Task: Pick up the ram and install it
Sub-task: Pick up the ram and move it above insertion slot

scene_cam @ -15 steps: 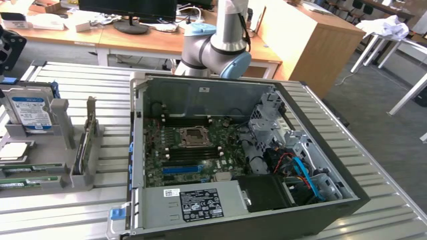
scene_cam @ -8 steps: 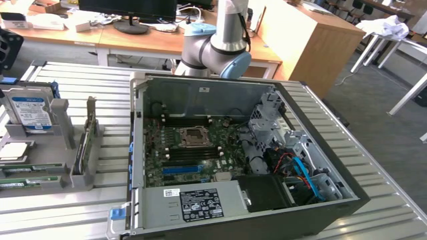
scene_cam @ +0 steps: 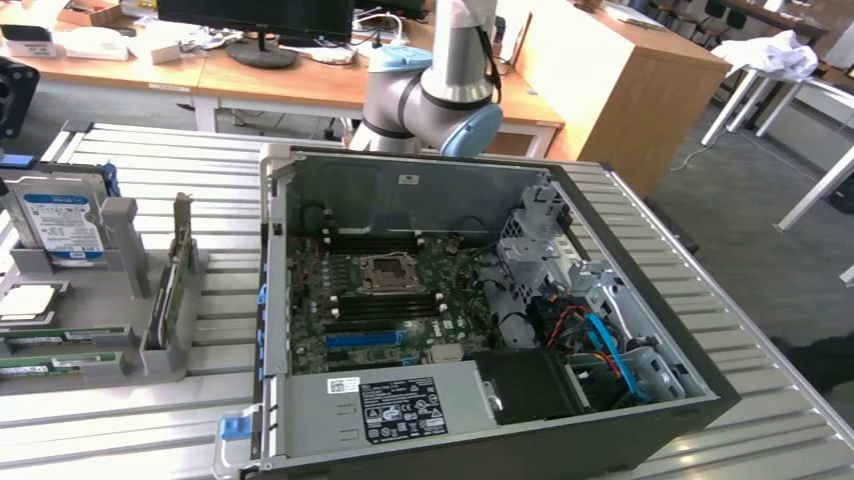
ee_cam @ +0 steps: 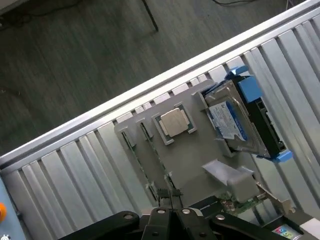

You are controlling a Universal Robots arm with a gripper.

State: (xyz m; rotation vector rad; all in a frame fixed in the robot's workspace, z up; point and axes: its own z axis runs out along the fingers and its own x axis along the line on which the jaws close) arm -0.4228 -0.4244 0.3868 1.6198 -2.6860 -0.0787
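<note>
Black metal gripper [ee_cam: 170,199], fingers pressed together and empty, hangs over a matte grey plastic holder [ee_cam: 200,150]. The long, thin green circuit-board ram [scene_cam: 54,342] sits in the holder's slots. Beneath lies a ribbed aluminium slat table [ee_cam: 70,170]; beyond it, smooth grey floor [ee_cam: 75,50].

Arm [scene_cam: 447,70] is cut off by the exterior view's top edge. Two ram sticks [scene_cam: 54,345] in the grey tray [scene_cam: 120,320] run off that view's left edge, chips too small to tell. Hard drive [scene_cam: 60,225] label print is unreadable, its lower part hidden by the holder. In the wrist view the gripper [ee_cam: 169,192] is cropped at the frame edge and covers part of a green card [ee_cam: 240,204].
</note>
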